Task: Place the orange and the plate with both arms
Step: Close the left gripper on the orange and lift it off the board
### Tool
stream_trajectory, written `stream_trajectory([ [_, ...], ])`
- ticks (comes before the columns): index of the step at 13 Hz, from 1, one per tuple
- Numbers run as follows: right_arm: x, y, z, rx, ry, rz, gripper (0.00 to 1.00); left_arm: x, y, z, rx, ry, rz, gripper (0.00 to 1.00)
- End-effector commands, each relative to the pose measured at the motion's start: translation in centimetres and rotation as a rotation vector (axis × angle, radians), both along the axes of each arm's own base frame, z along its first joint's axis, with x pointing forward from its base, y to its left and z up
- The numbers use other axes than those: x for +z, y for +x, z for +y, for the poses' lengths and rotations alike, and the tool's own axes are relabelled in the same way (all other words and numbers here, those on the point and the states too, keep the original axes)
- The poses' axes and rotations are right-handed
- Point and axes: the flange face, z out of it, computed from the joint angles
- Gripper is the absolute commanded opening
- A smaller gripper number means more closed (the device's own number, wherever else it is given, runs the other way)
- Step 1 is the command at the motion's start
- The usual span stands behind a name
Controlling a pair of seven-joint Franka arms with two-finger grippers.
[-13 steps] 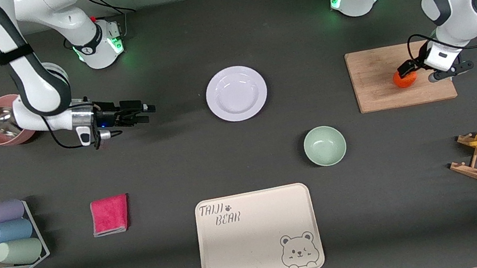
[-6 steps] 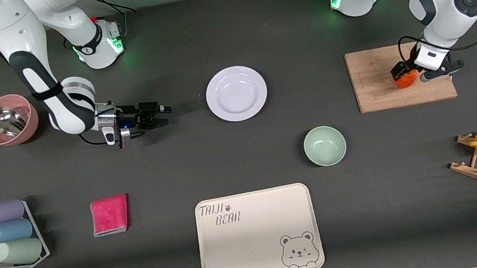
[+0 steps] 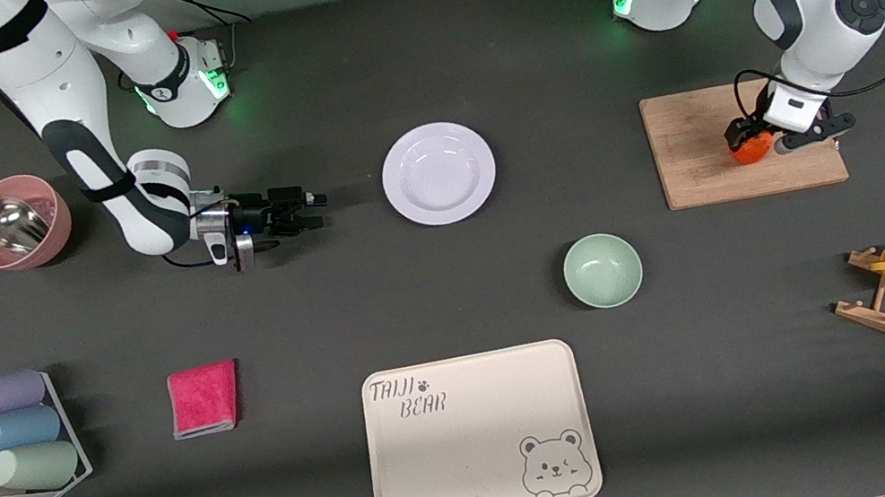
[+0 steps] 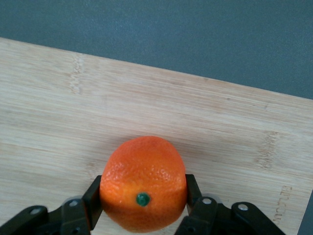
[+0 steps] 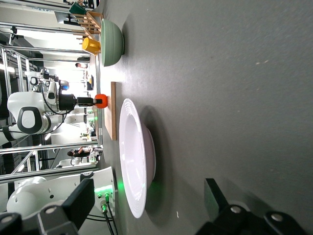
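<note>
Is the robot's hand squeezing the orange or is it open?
Squeezing. The left gripper has a finger pressed on each side of the orange, over the wooden board.

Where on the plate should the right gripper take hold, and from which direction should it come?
Grip the plate by its wide raised rim at the edge toward the right arm's end. The right gripper, open and low, should come in level, one finger under the rim, one above.

orange pinched between dark fingers of left gripper, over wooden board
</note>
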Motion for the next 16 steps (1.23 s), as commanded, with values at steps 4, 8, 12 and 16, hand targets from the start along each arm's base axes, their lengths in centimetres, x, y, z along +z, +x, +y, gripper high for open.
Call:
stream_trajectory([
  [4, -0.6, -0.2, 0.7, -0.007, 0.01, -0.003, 0.73, 5.2, 1.3, -0.3, -0.064, -0.002, -0.032, 0.0],
  [8, -0.9, -0.3, 0.6, -0.007, 0.009, -0.002, 0.55, 18.5, 6.7, 0.6, -0.112, -0.025, 0.174, 0.0],
  [12, -0.8, -0.4, 0.9, 0.001, 0.034, -0.003, 0.48, 31.7, 9.4, -0.9, -0.166, 0.015, 0.208, 0.0],
  [16, -1.7, -1.1, 0.7, 0.011, 0.036, -0.009, 0.47, 39.4, 9.5, -5.6, -0.192, 0.044, 0.222, 0.0],
])
